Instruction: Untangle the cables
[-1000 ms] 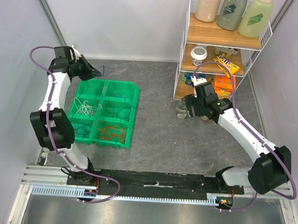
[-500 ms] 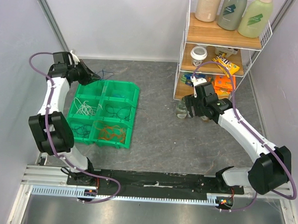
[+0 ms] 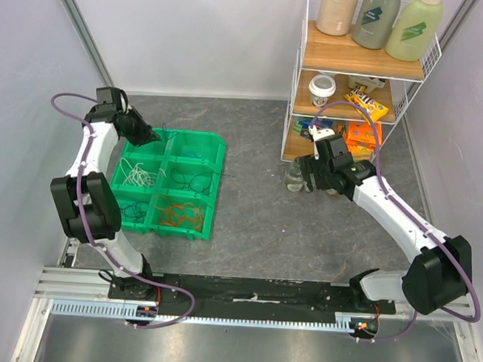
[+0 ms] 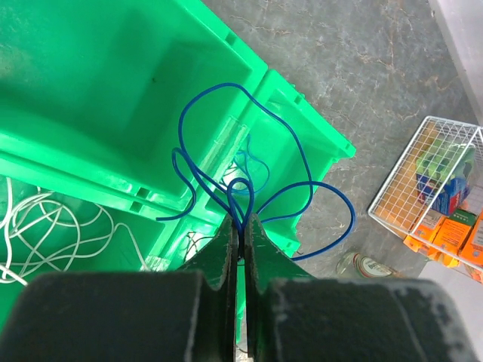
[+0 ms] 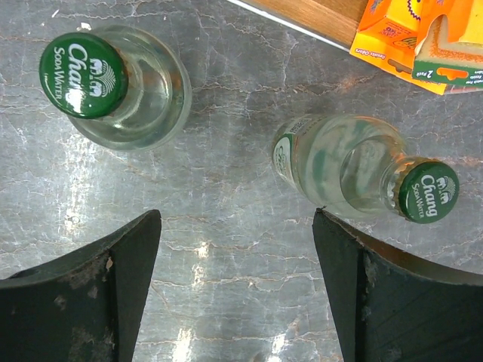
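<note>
Working over a grey stone-patterned table [image 3: 255, 222]. Sharing its far right side with a white wire rack [image 3: 345, 61], stacking large toiletry bottles [image 3: 375, 22] on top, a paper cup [image 3: 322, 89] on the middle board and orange snack packs [image 3: 359, 138] at the bottom.

Reaching across a green six-compartment tray [image 3: 219, 180] at the left of the table, with the left gripper [image 4: 241, 222] hanging over its far-left corner, fingers pressed together and pinching a blue cable [image 4: 317, 183].

Hovering the right gripper [image 5: 235, 226] low over bare table in front of the rack, fingers spread wide and gripping nothing. Facing two Chang soda water bottles just beyond the fingertips: an upright bottle [image 5: 113, 83] ahead of one finger, a toppled bottle [image 5: 347, 170] ahead of the other, cap pointing along the rack.

Lying sorted in the tray: white cables [image 3: 136, 175] in the middle-left compartment, black cables [image 3: 189, 178] middle-right, blue cables [image 3: 130, 213] near-left, orange cables [image 3: 181, 214] near-right.

Looping free from the pinched fingers, showing against the two far compartments and the table beyond the tray's corner.
</note>
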{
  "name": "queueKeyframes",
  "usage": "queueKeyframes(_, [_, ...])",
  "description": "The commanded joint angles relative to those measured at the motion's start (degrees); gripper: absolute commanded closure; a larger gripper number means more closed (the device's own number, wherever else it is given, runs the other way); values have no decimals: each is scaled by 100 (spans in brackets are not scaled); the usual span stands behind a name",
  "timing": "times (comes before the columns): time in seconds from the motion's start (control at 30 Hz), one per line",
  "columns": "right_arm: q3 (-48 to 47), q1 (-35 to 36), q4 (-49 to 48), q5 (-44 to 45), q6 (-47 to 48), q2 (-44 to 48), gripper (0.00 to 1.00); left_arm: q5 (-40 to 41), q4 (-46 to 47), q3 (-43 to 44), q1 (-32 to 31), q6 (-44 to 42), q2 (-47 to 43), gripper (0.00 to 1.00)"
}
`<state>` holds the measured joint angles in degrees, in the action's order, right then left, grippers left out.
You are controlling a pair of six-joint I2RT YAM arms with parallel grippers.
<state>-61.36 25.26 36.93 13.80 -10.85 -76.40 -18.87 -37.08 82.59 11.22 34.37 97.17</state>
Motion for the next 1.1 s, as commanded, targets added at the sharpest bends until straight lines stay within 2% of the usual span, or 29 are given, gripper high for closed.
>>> queueKeyframes(0.0, [45,-12,-98,35,22,222,11,183,-150,424,11,202,153,98])
queueKeyframes(0.43, [2,-12,-72,61,48,213,11,-204,-291,864,-32,96,549,98])
queueKeyframes(0.67, [-104,-21,-80,70,83,134,11,-3,-352,1031,-892,-18,865,98])
queueKeyframes(0.77, [-95,-12,-72,105,74,152,11,147,-694,1495,-1341,-80,1400,98])
queueKeyframes(1.07, [45,-21,-72,149,13,328,11,779,-1574,2893,-2001,-97,2885,98])
